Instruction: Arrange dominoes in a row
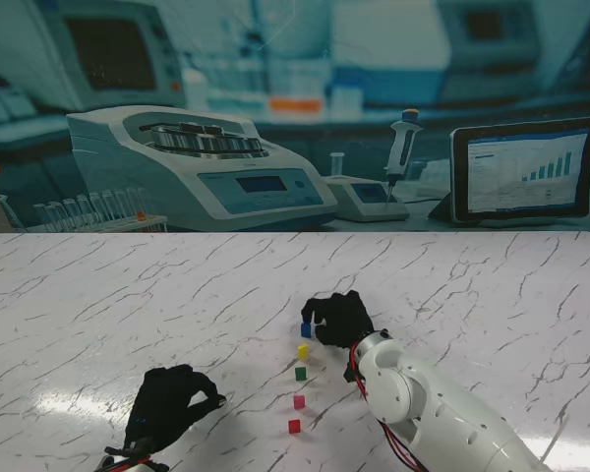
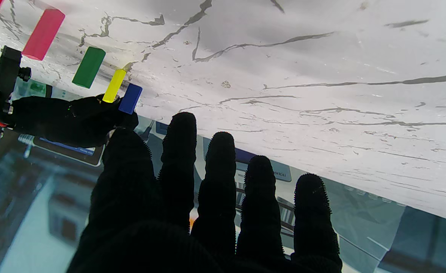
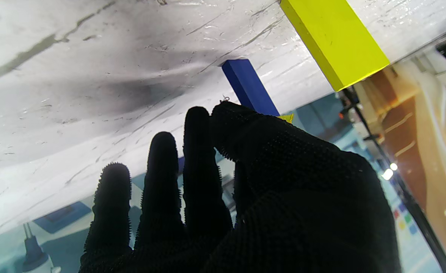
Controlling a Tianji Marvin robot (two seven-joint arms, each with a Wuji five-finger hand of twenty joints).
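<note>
Mock laboratory setting, white marble-patterned table (image 1: 472, 295) in the lower half of the frame, printed lab backdrop across the top (flat, not real equipment), centrifuge (image 1: 192, 162) upper left, pipette (image 1: 401, 143) upper centre-right, chart-showing tablet (image 1: 526, 172) upper right, test tubes (image 1: 79, 211) far left.

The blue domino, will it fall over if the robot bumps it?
Probably yes. The blue domino stands upright on a narrow end, so it looks tippy. The marble table looks glossy, so it might slide instead. It looks stiff and light.
</note>
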